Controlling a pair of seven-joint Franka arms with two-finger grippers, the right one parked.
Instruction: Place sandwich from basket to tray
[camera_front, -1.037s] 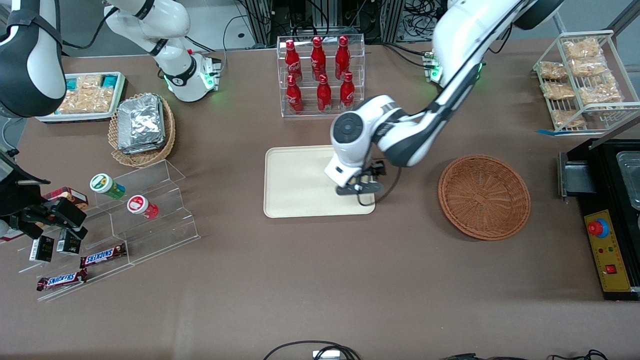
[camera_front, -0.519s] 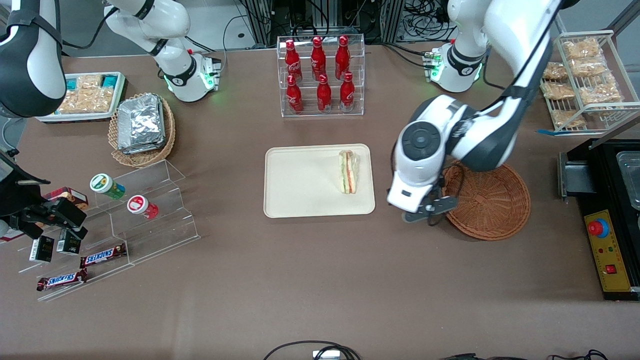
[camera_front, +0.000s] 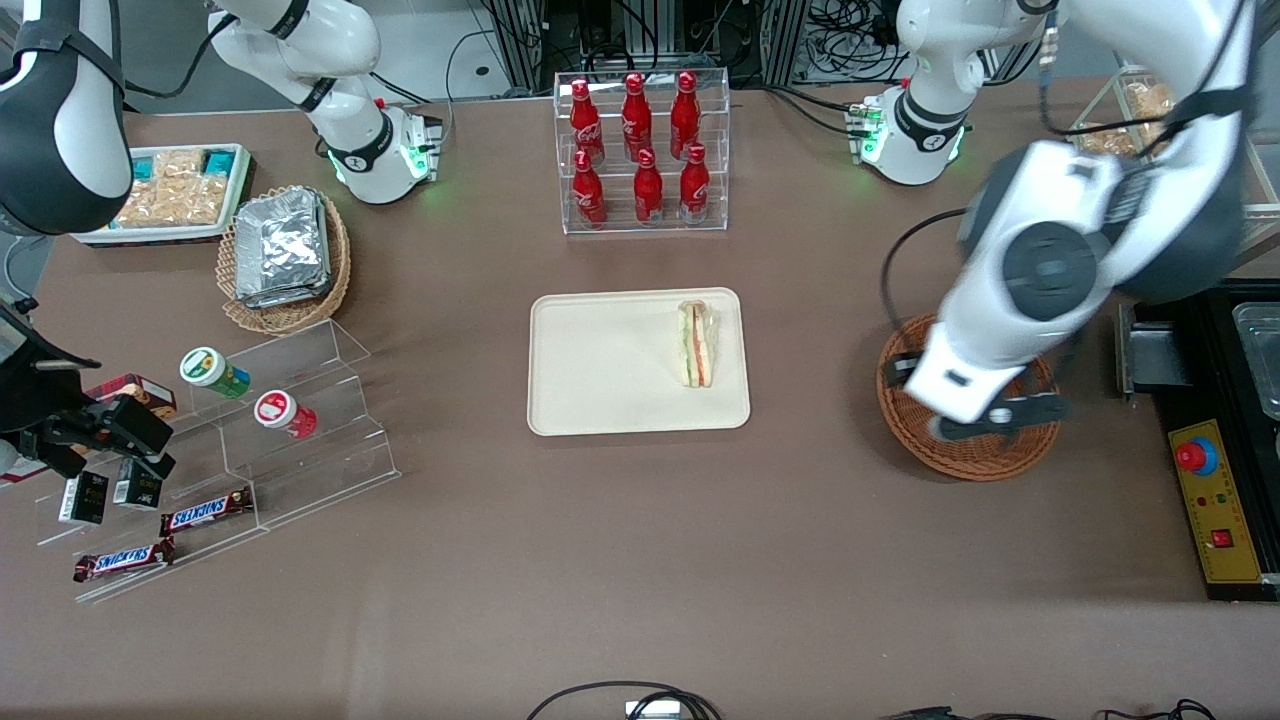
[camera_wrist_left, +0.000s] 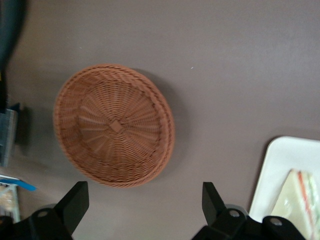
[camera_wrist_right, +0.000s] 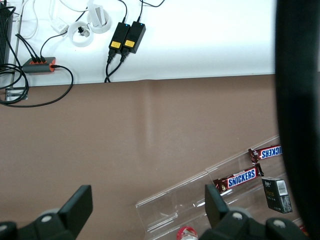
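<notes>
The left arm has moved away from the tray (camera_front: 600, 400) and now its gripper (camera_front: 990, 425) hangs above the basket (camera_front: 920, 455), toward the working arm's end of the bench (camera_front: 640, 560). 1 second ago the gripper was over the tray, and half a second ago it was between tray and basket. The fingers (camera_wrist_left: 75, 202) stand wide apart and hold nothing. The sandwich (camera_front: 697, 343) lies on the tray, near the edge that faces the basket, so the task seems done and the arm is probably only going back.

The bench has a flat, matte brown cover. The tray is a smooth cream rectangle with round corners and a low rim. The basket is round and shallow, of woven reddish-brown wicker, and it is empty. The sandwich is a small wedge of pale bread with red, orange and green layers under clear wrap.
</notes>
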